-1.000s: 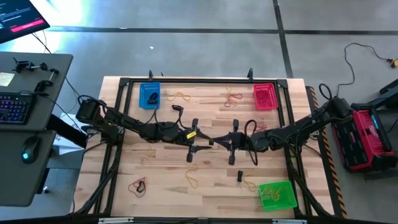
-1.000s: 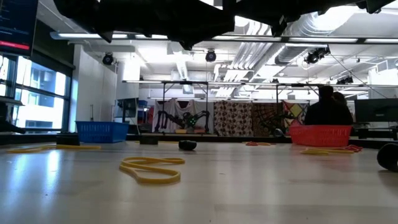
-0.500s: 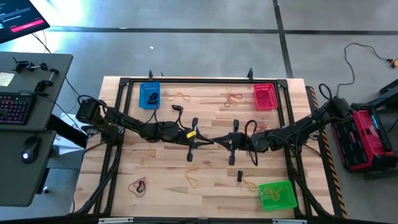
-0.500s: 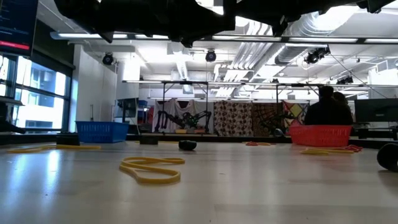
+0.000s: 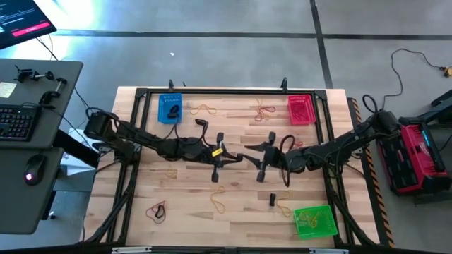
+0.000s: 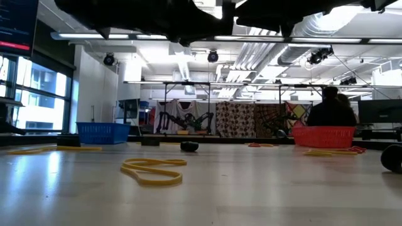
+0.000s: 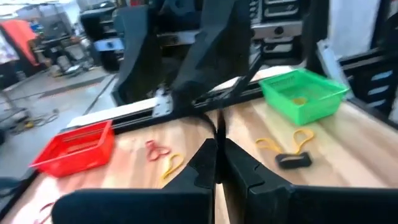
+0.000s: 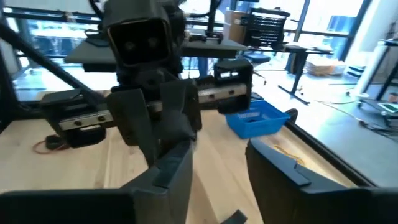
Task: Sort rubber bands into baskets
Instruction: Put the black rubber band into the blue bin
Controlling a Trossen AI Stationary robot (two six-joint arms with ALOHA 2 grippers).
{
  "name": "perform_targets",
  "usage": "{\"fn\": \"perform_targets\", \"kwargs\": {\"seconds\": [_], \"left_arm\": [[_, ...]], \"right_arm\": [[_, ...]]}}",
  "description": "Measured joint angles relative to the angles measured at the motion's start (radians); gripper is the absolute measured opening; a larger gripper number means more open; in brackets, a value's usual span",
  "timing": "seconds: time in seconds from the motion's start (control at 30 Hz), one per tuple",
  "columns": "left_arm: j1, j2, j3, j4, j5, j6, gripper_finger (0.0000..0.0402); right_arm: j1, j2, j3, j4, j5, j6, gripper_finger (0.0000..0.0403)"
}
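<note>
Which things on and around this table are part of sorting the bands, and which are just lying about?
Part of the job:
blue basket
red basket
green basket
rubber bands

Just lying about:
keyboard
mouse
red and black case

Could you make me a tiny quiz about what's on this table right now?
1. True or false: the green basket sits at the same table edge as the blue basket and the red basket.
2. Which tool has its fingers open? A) left tool B) right tool
3. Fill in: the band lying nearest in the low view is ____ in colour.

Key: 1. False; it sits at the opposite edge. 2. B; the left tool is shut, with what looks like a thin black band in its tips. 3. Yellow.
</note>
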Motion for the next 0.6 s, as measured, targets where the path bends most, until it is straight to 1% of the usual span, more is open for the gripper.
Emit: {"fn": "perform_targets", "kwargs": {"seconds": [0.13, 0.23, 0.33, 0.47, 0.6], "left_arm": [[0.0, -0.084, 0.0, -0.137, -0.059, 0.011, 0.0], [0.0, -0.16, 0.0, -0.271, -0.105, 0.011, 0.0], [0.002, -0.243, 0.0, -0.441, -0.166, -0.017, 0.0], [0.012, -0.356, 0.0, -0.676, -0.246, -0.084, 0.0], [0.04, -0.468, 0.0, -0.869, -0.318, -0.178, 0.0]], "right_arm": [[0.019, -0.022, 0.0, -0.023, 0.043, -0.041, 0.0153], [0.032, -0.042, 0.0, -0.07, 0.108, -0.052, 0.0153], [0.036, -0.047, 0.001, -0.125, 0.176, -0.043, 0.0154], [0.02, -0.045, 0.001, -0.24, 0.192, 0.04, 0.0151], [-0.002, -0.044, 0.001, -0.314, 0.19, 0.137, 0.0129]]}}
